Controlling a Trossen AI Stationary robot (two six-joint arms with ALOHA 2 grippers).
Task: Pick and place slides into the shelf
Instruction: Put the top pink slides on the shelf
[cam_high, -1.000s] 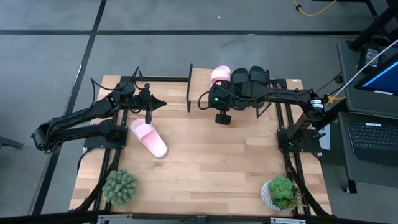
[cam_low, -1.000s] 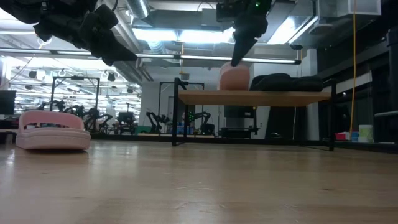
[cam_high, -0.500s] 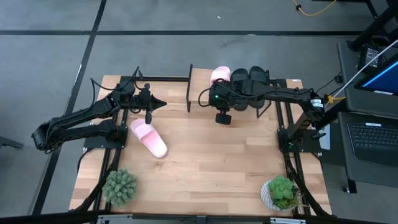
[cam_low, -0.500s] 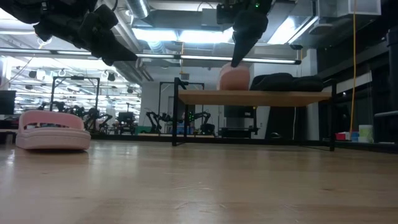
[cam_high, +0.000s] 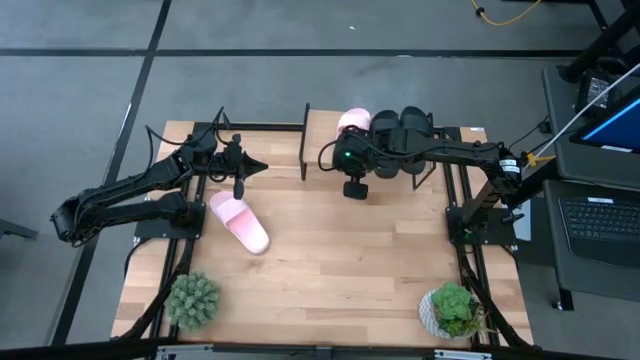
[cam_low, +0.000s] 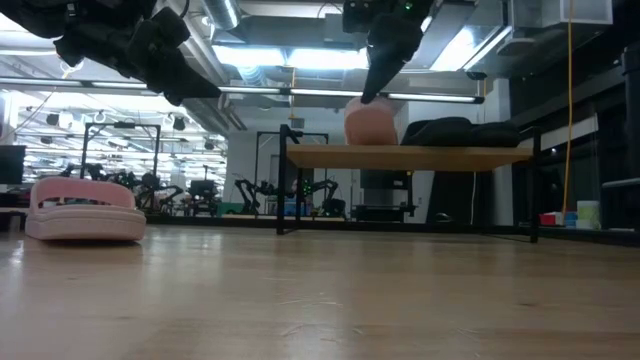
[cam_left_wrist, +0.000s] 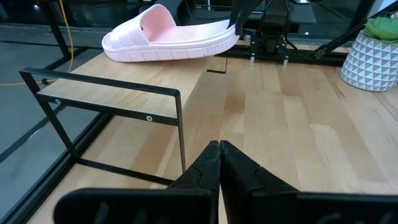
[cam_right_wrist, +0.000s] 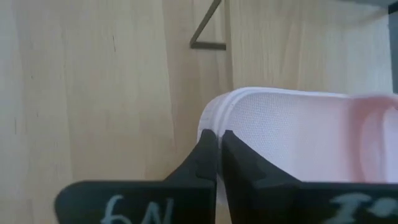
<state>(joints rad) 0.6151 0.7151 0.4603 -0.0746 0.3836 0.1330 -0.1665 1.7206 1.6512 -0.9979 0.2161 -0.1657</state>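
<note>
Right pincer (cam_low: 364, 97): fingers pressed together, grasping nothing; poised above the shelf (cam_high: 322, 130), tips at the rim of a pale pink slide (cam_right_wrist: 298, 137).

Pale pink slide on shelf (cam_high: 353, 122): lay on the light-wood top board, at the open left end of the row. In the right wrist view its heel edge sat just beyond the closed fingertips (cam_right_wrist: 208, 149); contact could not be told.

Black slides (cam_high: 404, 125): two, side by side on the same board, just beside the pink one, partly hidden by the right arm.

Left pincer (cam_left_wrist: 219, 149): clenched, empty; hung above the surface (cam_high: 340, 270) near its far left corner, well apart from the shelf.

Second pale pink slide (cam_high: 238, 221): lay on the surface, near the left pincer and on the near side of it, sole down, off the shelf.

Potted plants: one at the near left corner (cam_high: 192, 298), one at the near right corner (cam_high: 452, 308).
</note>
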